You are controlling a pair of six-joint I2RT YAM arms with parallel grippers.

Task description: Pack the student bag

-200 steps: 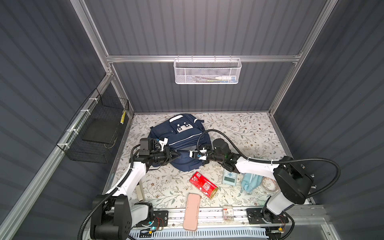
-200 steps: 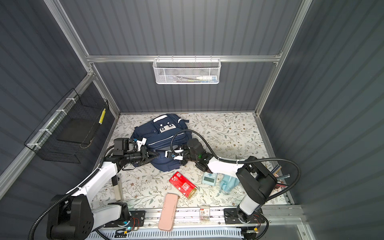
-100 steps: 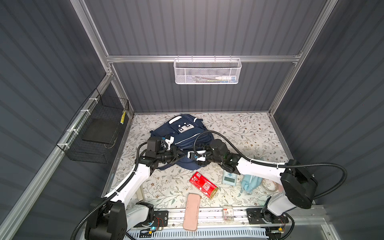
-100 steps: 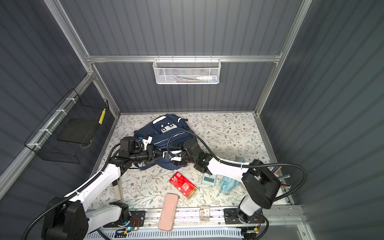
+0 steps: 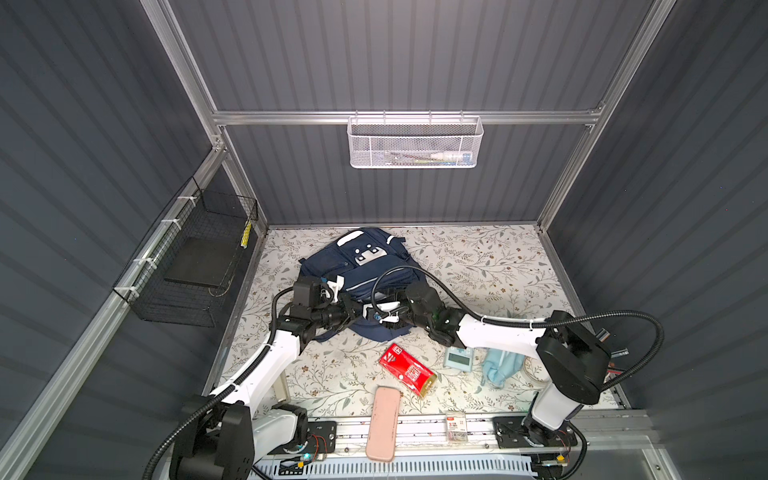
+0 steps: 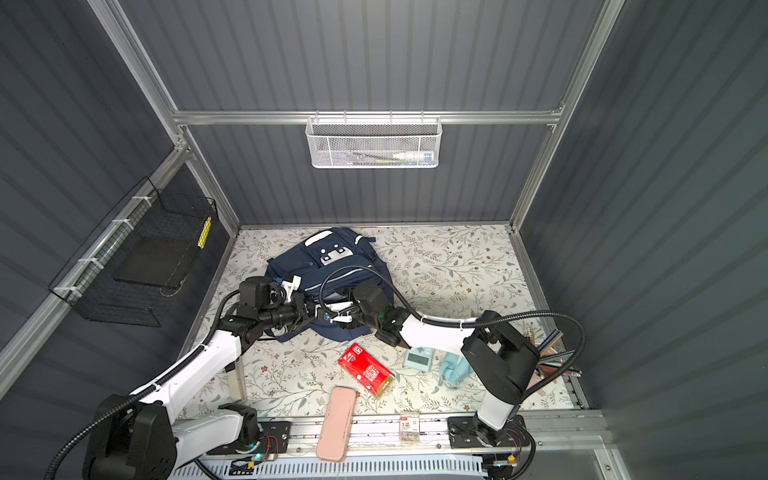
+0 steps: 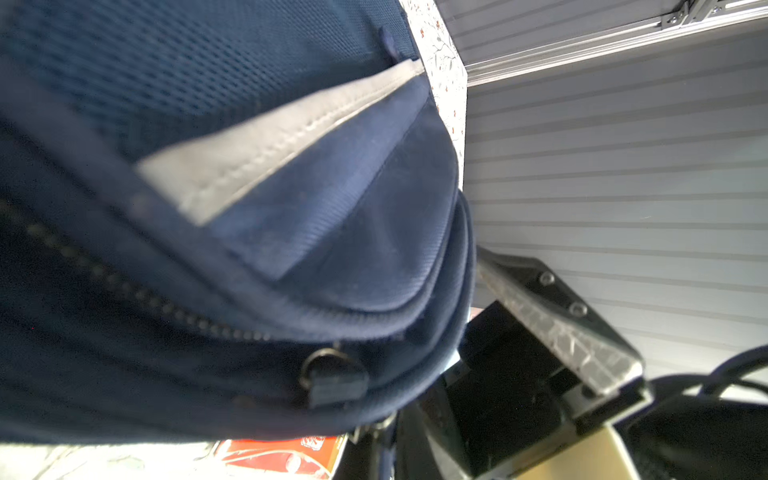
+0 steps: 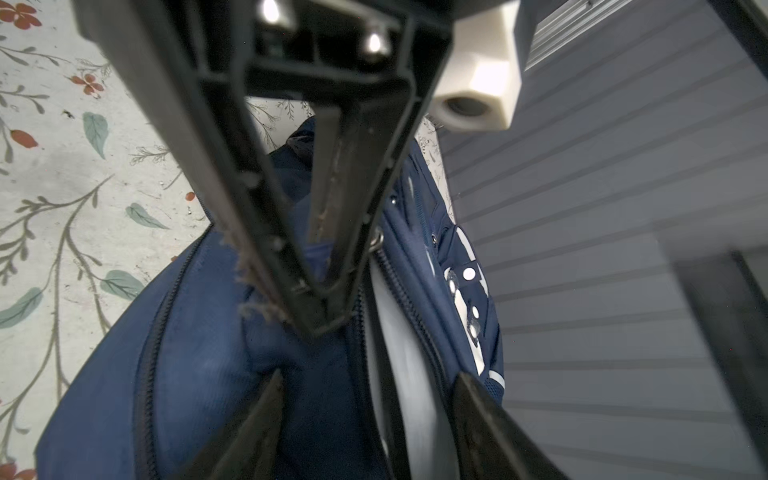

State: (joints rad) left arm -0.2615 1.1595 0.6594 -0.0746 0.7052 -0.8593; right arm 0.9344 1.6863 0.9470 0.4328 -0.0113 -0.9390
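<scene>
Right tool (image 8: 370, 376) has parted its jaws since a sec ago, open astride the student bag (image 5: 332, 266) at its zip mouth. Left tool (image 8: 320, 322) closed, pinching bag fabric. Bag lies mid-back on floral surface (image 5: 478, 266); grey ribbed walls (image 5: 415, 62) carry white mesh basket (image 5: 415, 143) & black wire basket (image 5: 195, 266). Red packet (image 5: 407, 370), pink case (image 5: 382, 424), blue pouch (image 5: 500, 368) lie nearer front; cable (image 5: 399, 268) arcs over bag.

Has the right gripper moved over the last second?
Yes. In a top view the right gripper has shifted left across the bag, farther from the timer, which stayed put.
</scene>
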